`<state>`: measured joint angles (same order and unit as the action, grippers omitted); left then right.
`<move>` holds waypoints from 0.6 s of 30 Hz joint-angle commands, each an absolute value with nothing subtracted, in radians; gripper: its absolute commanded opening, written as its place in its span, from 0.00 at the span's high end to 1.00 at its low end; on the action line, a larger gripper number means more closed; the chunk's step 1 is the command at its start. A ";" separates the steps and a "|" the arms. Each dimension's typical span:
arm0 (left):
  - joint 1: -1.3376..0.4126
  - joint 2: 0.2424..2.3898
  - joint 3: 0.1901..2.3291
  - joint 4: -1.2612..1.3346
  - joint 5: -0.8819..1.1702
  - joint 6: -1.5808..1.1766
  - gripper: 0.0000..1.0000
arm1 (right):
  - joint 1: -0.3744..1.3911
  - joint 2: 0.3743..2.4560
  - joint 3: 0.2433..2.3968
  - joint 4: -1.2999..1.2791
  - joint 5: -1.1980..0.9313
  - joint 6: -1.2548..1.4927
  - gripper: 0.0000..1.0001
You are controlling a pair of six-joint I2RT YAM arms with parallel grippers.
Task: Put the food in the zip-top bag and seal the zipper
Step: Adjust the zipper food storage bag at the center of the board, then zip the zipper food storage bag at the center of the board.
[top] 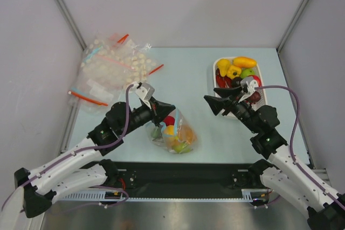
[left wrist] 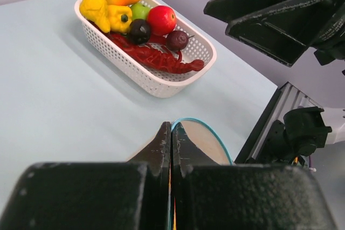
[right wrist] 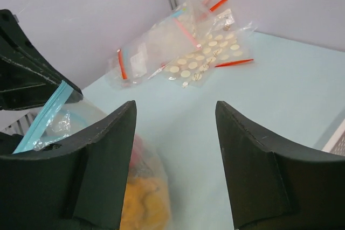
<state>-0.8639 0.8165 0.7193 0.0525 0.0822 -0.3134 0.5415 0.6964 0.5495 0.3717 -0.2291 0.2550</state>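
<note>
Zip-top bag (top: 188, 134) w/ food (top: 171, 131) inside, zipper (right wrist: 43, 114) tight in left gripper (left wrist: 171, 132); right gripper (right wrist: 175, 105) wide, clear of bag.

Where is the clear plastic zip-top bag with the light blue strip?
Top view: the zip-top bag sits near-centre on the table, its mouth pinched by the left gripper.

Left arm (top: 75, 154) — stretched from the near-left base up and to the right. The left end effector (top: 163, 109) points right, jaws pressed flat together, pinching the zipper (right wrist: 47, 112). Right arm (top: 285, 166) reaches up and left from the near-right base. The right end effector (top: 209, 105) faces the left one, apart from it — jaws spread wide, apparently empty.
</note>
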 commanded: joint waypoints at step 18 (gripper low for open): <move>-0.865 0.900 0.744 0.071 -0.139 -0.241 1.00 | 0.793 0.833 0.583 0.267 -0.540 -0.176 0.48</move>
<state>-0.8639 0.9005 0.7197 0.0395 -0.0700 -0.2741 0.7746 0.8268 0.5449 0.2935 -0.5903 -0.0544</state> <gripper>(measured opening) 0.010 0.520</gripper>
